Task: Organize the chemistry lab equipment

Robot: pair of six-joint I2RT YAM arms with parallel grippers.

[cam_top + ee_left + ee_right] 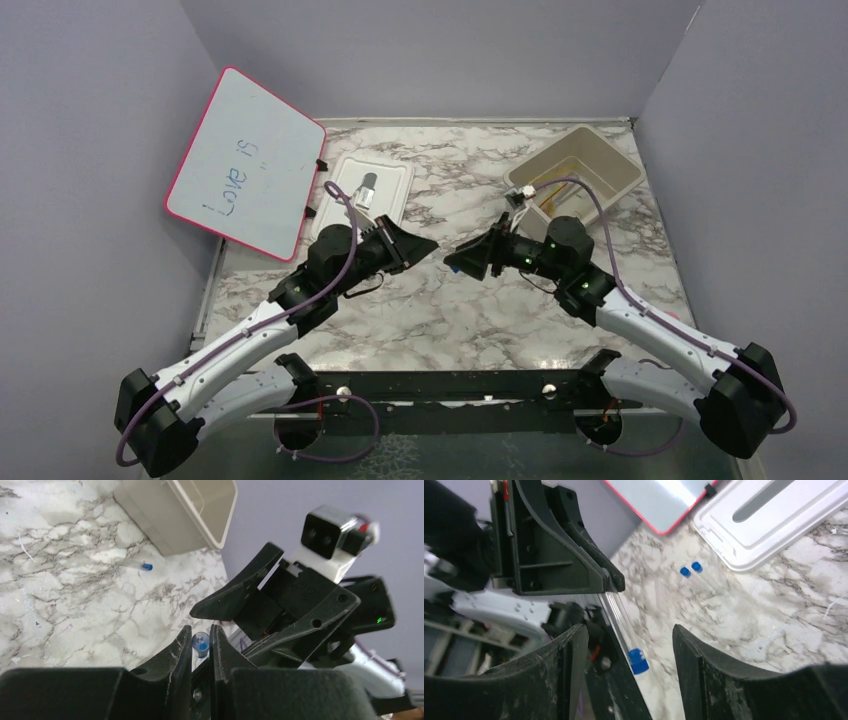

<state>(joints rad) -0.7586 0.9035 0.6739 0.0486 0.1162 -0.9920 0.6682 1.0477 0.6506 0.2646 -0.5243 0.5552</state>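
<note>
Two claws meet mid-air. The left claw (200, 629) pinches a blue-capped clear tube (200, 644), which lies untouched inside the right claw (629, 630), spread wide. It looks like a handover; next, the right claw must back clear before the left carries the tube off.

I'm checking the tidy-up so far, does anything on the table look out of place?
Yes. Two blue-capped tubes lie loose on the table near the white tray, and a blue-capped tube lies loose beside the beige bin, not inside it.
</note>
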